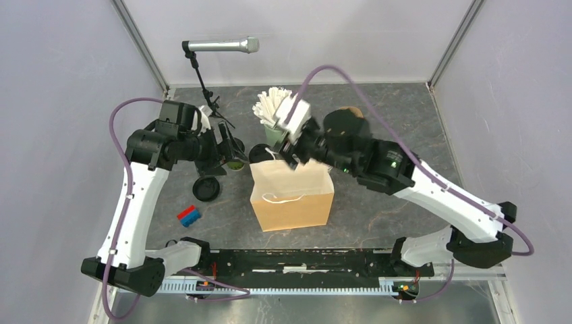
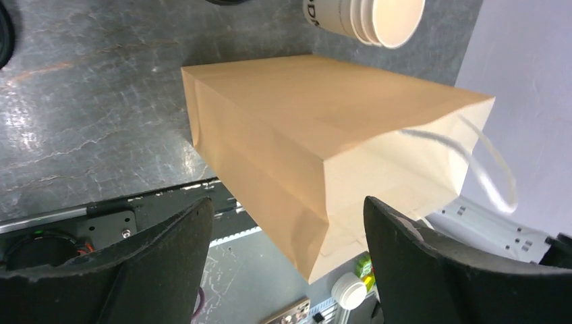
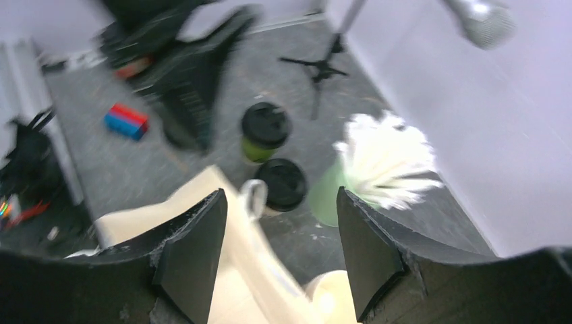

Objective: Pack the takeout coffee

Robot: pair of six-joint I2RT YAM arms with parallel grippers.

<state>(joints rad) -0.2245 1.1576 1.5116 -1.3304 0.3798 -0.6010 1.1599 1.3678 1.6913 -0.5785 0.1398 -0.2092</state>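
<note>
Presently on the counter [image 1: 438, 128]: a brown paper bag [image 1: 291, 199] stands upright at the centre, mouth up, white cord handles showing.
Olive-green coffee cup [image 3: 263, 135]: upright on the counter behind the bag's left rear corner, black lid on, outside the bag.
Second coffee cup [image 3: 282, 183]: upright, black lid on (the lid hides most of its wall), just beside the olive-green one and close to the mint-green cup of white sticks [image 3: 384, 158]; also outside the bag.
Left hand [image 2: 287, 206]: closing, fingers still spread wide with the bag in view between them, left of the bag and beside the olive-green cup.
Right hand [image 3: 276, 199]: released, fingers apart and empty, above the bag's rear edge, with both lidded cups beyond its fingertips.
Stack of lidless cream cups [image 2: 367, 17]: on the far side of the bag from the left hand.
Elsewhere: a microphone on a stand [image 1: 222, 46] at the back left; a red-and-blue block [image 1: 189, 216] at the front left.
</note>
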